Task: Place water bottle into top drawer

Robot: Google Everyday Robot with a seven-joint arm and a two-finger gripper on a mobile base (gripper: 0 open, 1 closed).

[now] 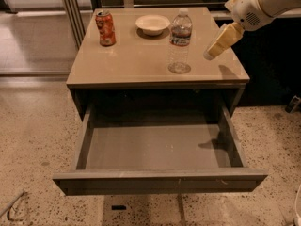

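The water bottle (180, 40) is clear plastic with a white cap and a dark label band. It stands upright on the taupe cabinet top (141, 60), right of centre near the front edge. The top drawer (160, 180) is pulled wide open below, and its grey inside holds nothing. My gripper (217, 44) hangs from the white arm at the upper right. It points down and left over the cabinet's right side, a short way right of the bottle and apart from it. It holds nothing that I can see.
An orange-red soda can (106, 28) stands at the back left of the cabinet top. A white bowl (152, 24) sits at the back centre, just left of the bottle. Speckled floor surrounds the cabinet. A dark cabinet stands to the right.
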